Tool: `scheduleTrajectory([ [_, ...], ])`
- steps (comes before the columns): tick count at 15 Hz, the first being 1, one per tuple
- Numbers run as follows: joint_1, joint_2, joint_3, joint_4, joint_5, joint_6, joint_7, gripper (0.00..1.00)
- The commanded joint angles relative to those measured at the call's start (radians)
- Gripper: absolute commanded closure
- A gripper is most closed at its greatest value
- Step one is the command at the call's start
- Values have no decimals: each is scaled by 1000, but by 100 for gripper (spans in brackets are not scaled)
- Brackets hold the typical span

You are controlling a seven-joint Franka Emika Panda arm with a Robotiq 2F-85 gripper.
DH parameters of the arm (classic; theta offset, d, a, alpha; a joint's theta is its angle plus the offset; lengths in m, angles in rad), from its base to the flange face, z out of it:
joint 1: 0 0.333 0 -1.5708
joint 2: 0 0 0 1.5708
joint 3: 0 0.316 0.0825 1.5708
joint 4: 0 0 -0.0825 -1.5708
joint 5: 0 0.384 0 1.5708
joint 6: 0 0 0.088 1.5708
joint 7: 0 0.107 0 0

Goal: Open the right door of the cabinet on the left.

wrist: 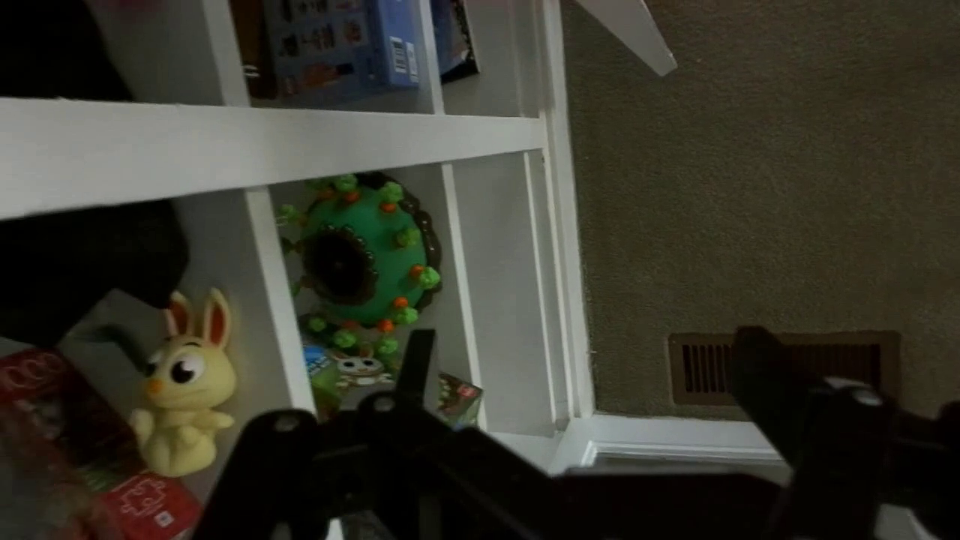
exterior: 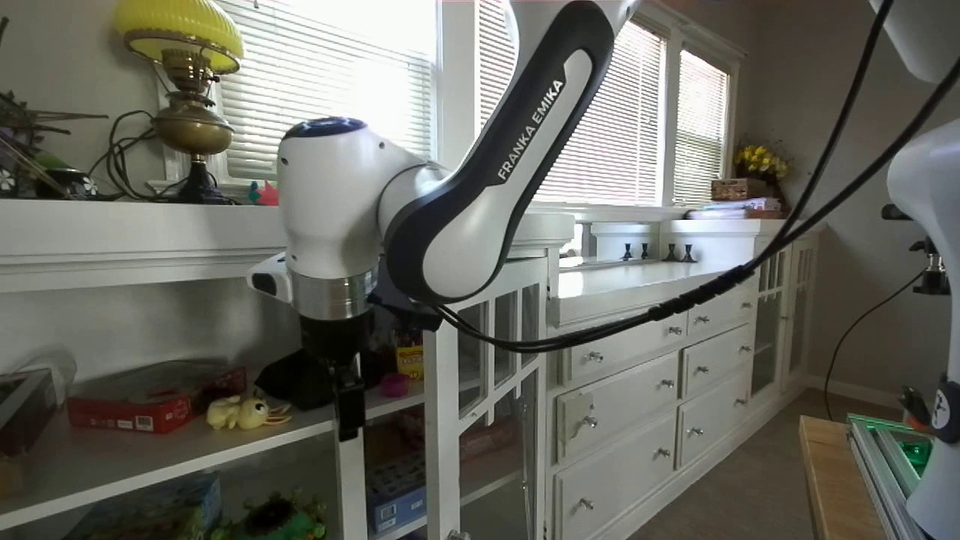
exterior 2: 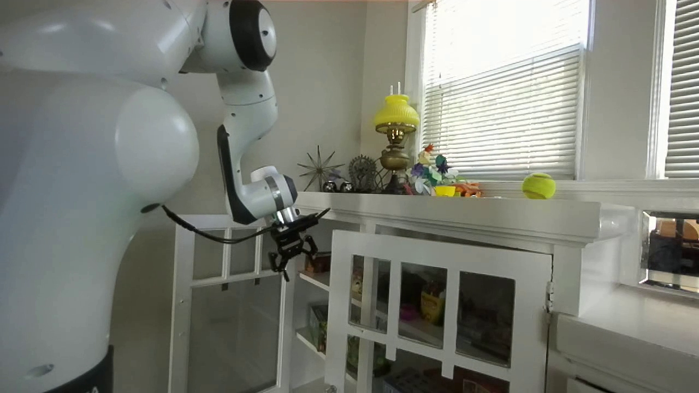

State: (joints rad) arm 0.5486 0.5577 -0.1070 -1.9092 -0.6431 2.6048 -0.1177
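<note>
The white cabinet (exterior: 150, 232) also shows in an exterior view (exterior 2: 448, 213). Its right door (exterior 2: 396, 251) has glass panes and stands partly open, swung out from the frame; it also shows edge-on in an exterior view (exterior: 442, 442). Its knob (exterior 2: 331, 388) is at the bottom edge of the picture. The left door (exterior 2: 183, 305) stands wide open. My gripper (exterior 2: 297, 265) is open and empty, in front of the cabinet opening between the two doors, apart from the right door. In the wrist view the gripper's fingers (wrist: 585, 337) are wide apart with nothing between them.
A central post (wrist: 337, 146) divides the opening. Shelves hold a yellow bunny toy (wrist: 191, 390), a green toy (wrist: 375, 255) and boxes. A lamp (exterior 2: 397, 112) and a tennis ball (exterior 2: 538, 186) stand on top. The arm's cable (exterior: 600, 330) hangs across drawers. A vent (wrist: 705, 367) lies in the floor.
</note>
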Motion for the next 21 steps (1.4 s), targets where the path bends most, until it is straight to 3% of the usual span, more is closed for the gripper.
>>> scheduleTrajectory([
  [1, -44, -16, -2, 58, -97, -64, 128, 0],
  [7, -69, -8, -16, 152, -158, -230, 420, 0],
  [12, -83, -22, 41, 184, -97, -456, 601, 0],
  [21, -146, -50, 122, 131, -20, -581, 747, 0],
])
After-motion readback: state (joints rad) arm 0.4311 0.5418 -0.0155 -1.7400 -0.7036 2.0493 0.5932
